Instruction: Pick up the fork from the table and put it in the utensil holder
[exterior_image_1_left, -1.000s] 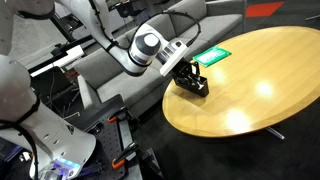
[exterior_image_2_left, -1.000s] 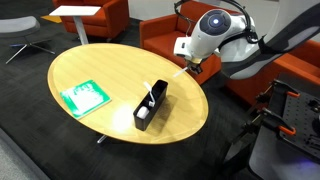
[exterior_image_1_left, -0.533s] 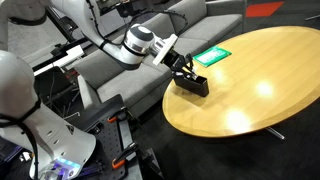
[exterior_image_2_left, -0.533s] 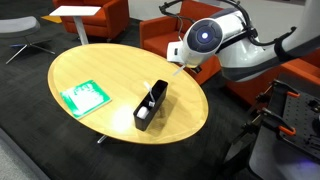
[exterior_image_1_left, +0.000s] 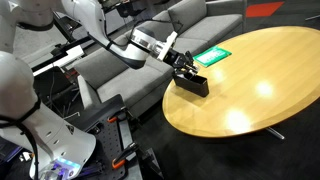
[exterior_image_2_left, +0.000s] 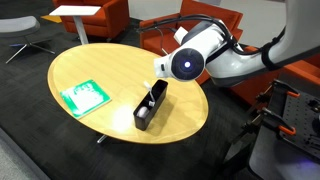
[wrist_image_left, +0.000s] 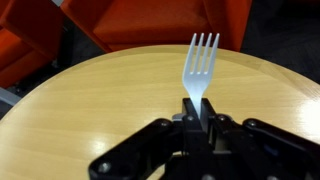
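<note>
The tool (wrist_image_left: 200, 118) grips one fork (wrist_image_left: 200, 62) near one utensil holder (exterior_image_2_left: 149, 107).

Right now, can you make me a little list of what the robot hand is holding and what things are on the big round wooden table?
Held: thin pale fork, tines pointing away from the black gripper
Gripper: shut on the fork's handle
Holder: small black rectangular box, standing on the round light-wood table near its edge
Also on table: flat green-and-white card, apart from the box
Fork in holder: not yet
Nearby: grey sofa beside the table
</note>
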